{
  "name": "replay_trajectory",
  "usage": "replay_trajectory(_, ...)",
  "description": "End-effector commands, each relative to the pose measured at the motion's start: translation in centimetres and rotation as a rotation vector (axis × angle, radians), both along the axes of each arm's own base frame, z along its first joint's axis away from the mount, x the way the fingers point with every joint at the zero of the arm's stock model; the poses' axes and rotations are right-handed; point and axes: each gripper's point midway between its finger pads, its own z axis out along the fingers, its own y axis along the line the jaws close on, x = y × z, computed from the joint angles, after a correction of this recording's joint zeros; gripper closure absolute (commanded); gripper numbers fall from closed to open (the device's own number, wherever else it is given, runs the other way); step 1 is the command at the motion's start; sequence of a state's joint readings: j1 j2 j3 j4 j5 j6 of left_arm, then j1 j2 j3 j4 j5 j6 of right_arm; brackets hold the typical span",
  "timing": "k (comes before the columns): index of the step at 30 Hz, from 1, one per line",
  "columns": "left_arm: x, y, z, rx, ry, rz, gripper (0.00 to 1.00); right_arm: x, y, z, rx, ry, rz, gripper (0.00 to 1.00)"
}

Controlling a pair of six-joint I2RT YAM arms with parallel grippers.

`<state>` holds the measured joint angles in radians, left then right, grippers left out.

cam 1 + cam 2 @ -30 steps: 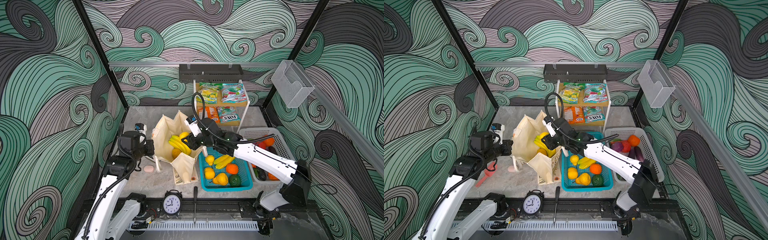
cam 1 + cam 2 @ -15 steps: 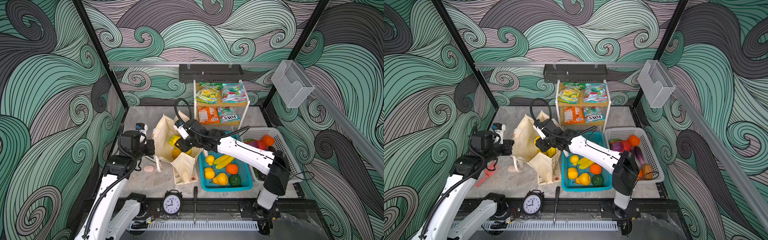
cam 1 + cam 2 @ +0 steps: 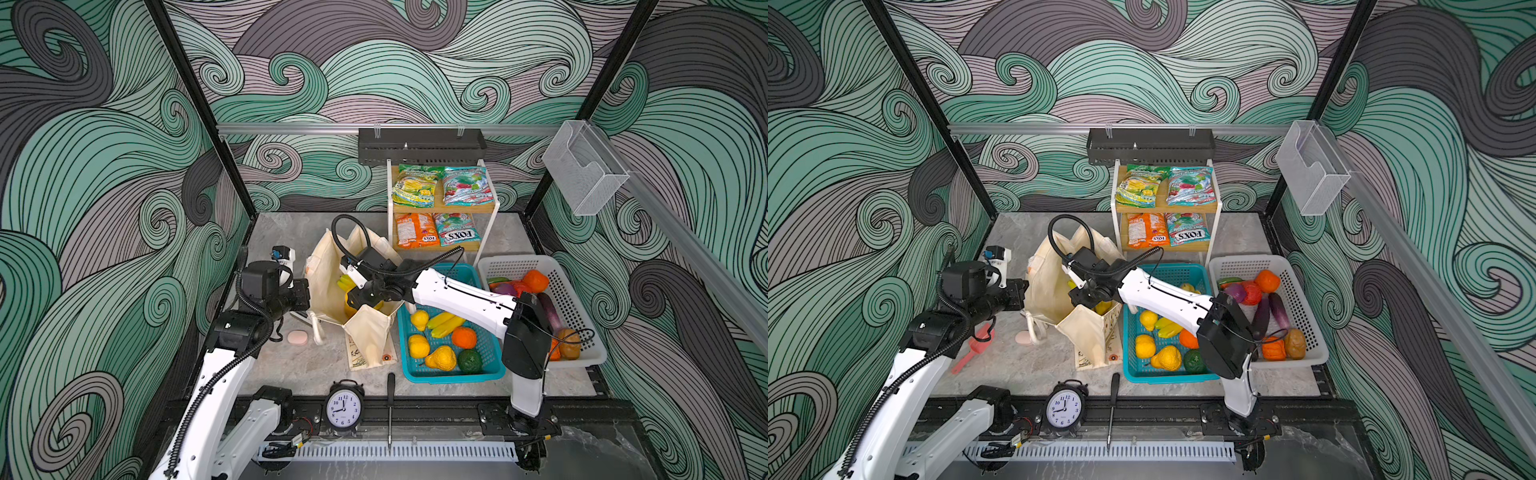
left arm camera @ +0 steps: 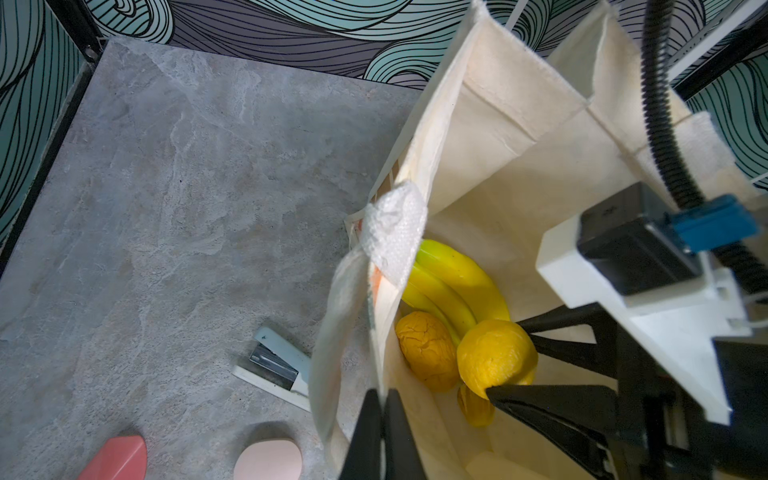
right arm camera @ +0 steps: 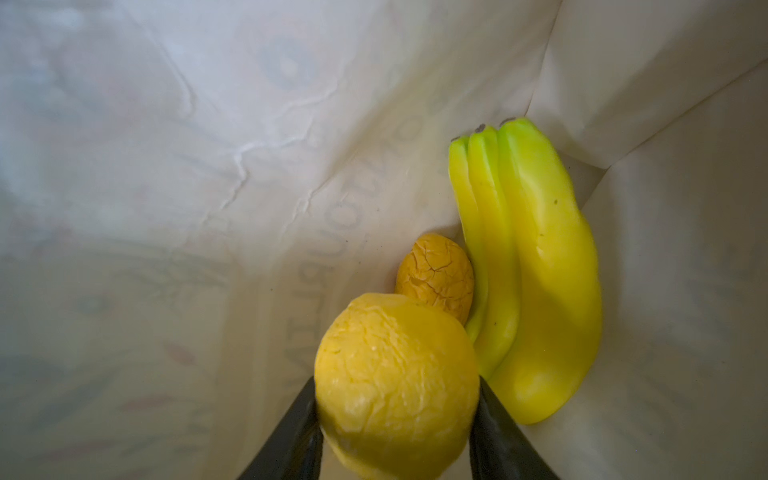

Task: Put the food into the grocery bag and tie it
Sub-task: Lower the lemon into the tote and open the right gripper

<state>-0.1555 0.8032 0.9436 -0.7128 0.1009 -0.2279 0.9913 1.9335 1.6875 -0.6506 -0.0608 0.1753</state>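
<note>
In a top view the grocery bag [image 3: 326,286] stood open next to the teal basket [image 3: 453,377]. The right gripper [image 3: 360,298] was down inside it.

In the left wrist view the left gripper [image 4: 381,432] was pinched tight on the bag's rim, likely to keep the mouth wide.

In the right wrist view the right gripper was partly open around a yellow fruit [image 5: 395,382]. It hung low in the bag beside the banana bunch [image 5: 536,270], so the drop would be short.

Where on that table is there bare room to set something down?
Two bare patches of table: the back left corner, bordered by the wall, the bag and the shelf; and the front, between the pink oval, the bag and the clock. The right is crowded: teal basket and white basket sit side by side.
</note>
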Motion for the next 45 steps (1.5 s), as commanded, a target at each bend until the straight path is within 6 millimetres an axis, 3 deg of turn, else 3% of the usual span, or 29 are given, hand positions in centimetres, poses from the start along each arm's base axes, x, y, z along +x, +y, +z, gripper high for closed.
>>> replay_trajectory(1,0.0,-0.2,-0.3,-0.003,0.01,-0.016,1.0,-0.1,0.0,-1.0,-0.039,0.012,0.008,0.58)
replay_trajectory(30,0.0,-0.1,-0.2,0.001,0.006,-0.01,1.0,-0.1,-0.2,-10.3,-0.229,0.137,-0.019,0.55)
replay_trajectory(37,0.0,0.0,-0.2,0.002,0.007,-0.009,1.0,0.3,0.0,-10.3,-0.23,0.127,-0.027,0.5)
replay_trajectory(45,-0.1,-0.1,0.0,0.001,0.0,-0.01,1.0,0.7,0.5,-8.3,-0.192,0.101,-0.028,0.41)
